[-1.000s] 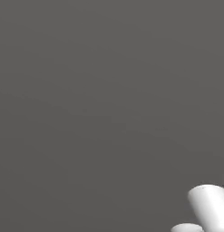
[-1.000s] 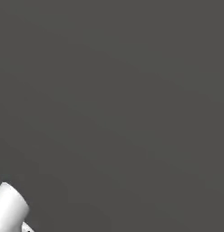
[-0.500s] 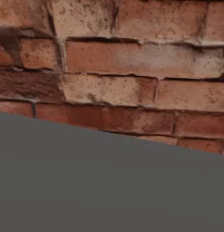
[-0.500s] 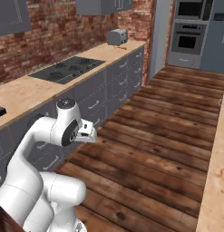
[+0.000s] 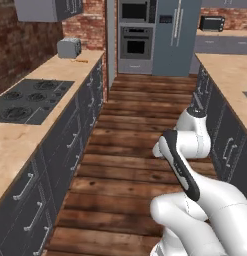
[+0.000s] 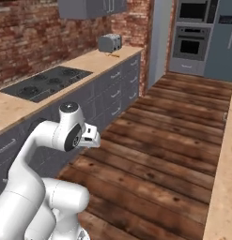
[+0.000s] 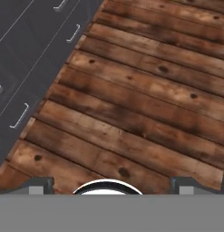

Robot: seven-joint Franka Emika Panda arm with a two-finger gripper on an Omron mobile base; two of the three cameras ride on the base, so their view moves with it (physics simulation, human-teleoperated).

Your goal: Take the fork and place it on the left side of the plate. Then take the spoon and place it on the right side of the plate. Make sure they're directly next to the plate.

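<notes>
Left base view puts you in a galley kitchen: a floor of dark, knotted wooden planks runs up the middle of the frame, with a pale wood-grain worktop over dark grey drawer fronts along the left edge. A flat black cooktop with round burners is set into that worktop, and a boxy silver toaster stands near its far end in the upper left. Just right of the toaster lies a thin orange sliver, too small for you to say whether it is the fork or the spoon; its long axis runs roughly left to right in the frame. Rough red brick wall backs the worktop. A steel wall oven sits at top centre. The smooth white arm folds up from the lower right.

Right base view shows you the same toaster at upper centre, with the same sliver just below it.

Hand view looks down on the planks; the two dark fingertips stand well apart at the bottom corners, so the jaws are open and hold nothing.
</notes>
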